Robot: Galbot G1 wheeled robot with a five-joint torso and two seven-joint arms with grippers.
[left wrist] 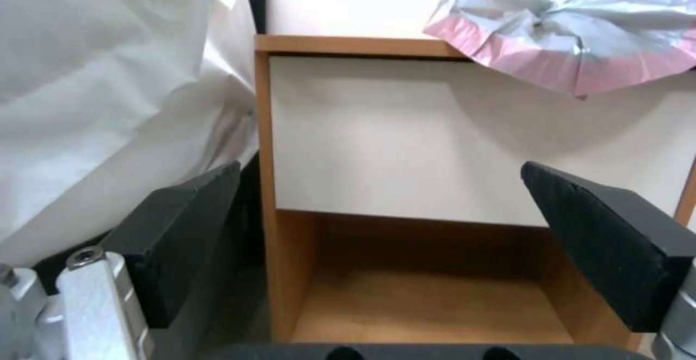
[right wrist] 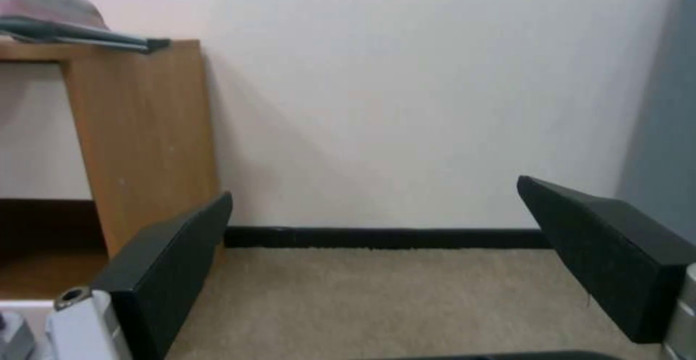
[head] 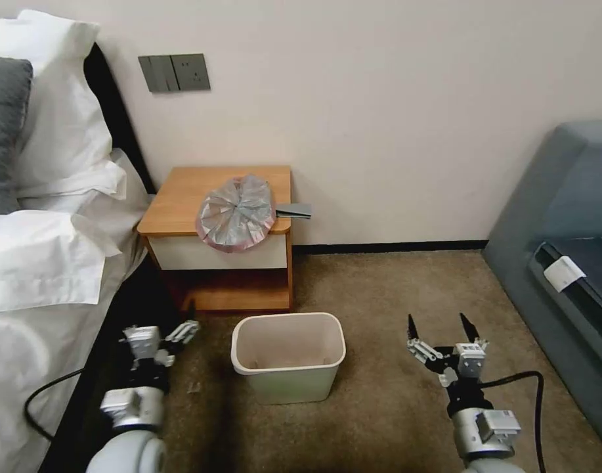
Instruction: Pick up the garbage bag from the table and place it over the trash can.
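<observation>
Garbage bag [head: 236,212] lay crumpled on table [head: 176,200], overhanging its front edge | trash can [head: 288,355] stood on carpet below | left gripper [head: 180,322], apparently spread, beside bed | right gripper [head: 444,327] released, empty.

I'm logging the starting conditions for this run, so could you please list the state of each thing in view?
garbage bag: crumpled, lying on the table, rim overhanging the front edge, not held.
table: upright, lower shelf bare.
trash can: upright on the carpet, unlined, looks empty.
left end effector: open, low beside the bed, holding nothing.
right end effector: open, low over the carpet, holding nothing.
</observation>
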